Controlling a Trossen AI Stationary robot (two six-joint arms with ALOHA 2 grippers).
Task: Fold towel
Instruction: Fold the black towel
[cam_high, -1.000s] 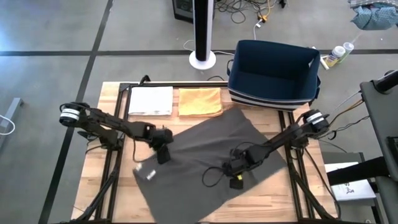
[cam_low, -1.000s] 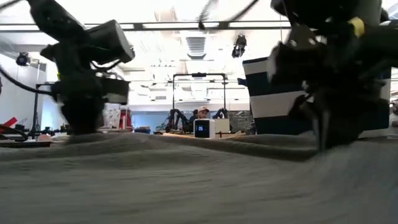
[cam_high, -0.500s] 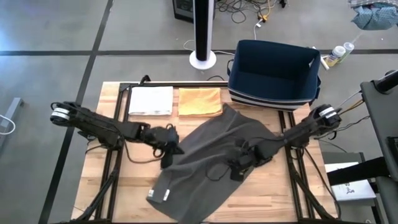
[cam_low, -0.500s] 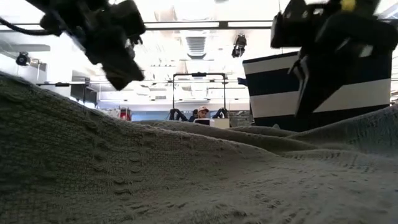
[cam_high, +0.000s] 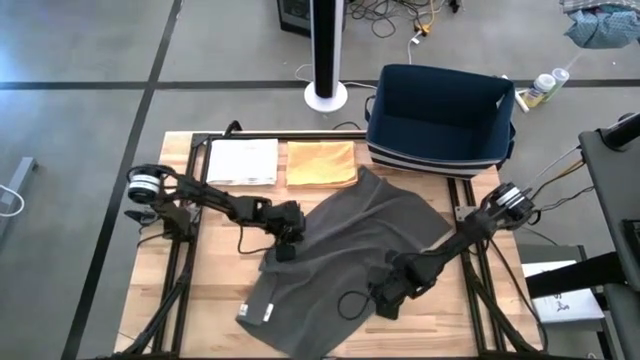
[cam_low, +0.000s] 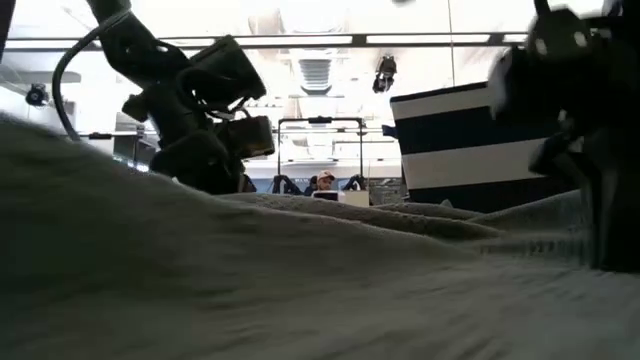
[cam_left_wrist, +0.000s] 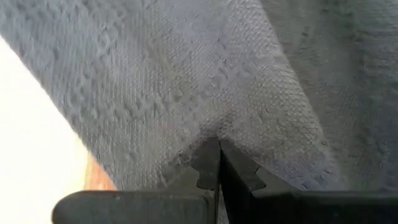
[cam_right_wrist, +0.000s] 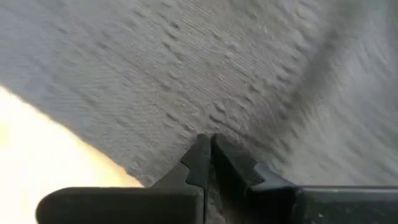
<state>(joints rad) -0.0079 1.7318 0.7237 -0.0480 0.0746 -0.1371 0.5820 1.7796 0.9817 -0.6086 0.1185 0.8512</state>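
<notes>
A dark grey towel (cam_high: 350, 240) lies rumpled across the middle of the wooden table (cam_high: 205, 300), with a white label (cam_high: 256, 312) near its near left corner. My left gripper (cam_high: 285, 248) is shut on the towel's left edge. My right gripper (cam_high: 385, 300) is shut on the towel near its near right edge. In the low view the cloth (cam_low: 300, 280) fills the foreground, rising in a hump. My left gripper pinches the towel's left edge (cam_left_wrist: 214, 132) between its two fingertips, coming slanting down from the table's left side. The cloth puckers at the tips and lies on the table. My right gripper pinches a pucker of the towel (cam_right_wrist: 208, 127) close to its near right edge, pointing steeply down. The cloth around it rests on the table.
A dark blue basket with white stripes (cam_high: 440, 115) stands at the far right. A folded white cloth (cam_high: 242, 160) and a folded yellow cloth (cam_high: 322, 163) lie along the far edge. Bare wood shows at the near left and the near right.
Both grippers have stayed shut on the towel. My left gripper has moved toward the table's right, and my right gripper went toward the far edge and came back nearer. The towel, spread flat before, has been drawn narrower and has risen in folds. Its right corner has pulled inward.
</notes>
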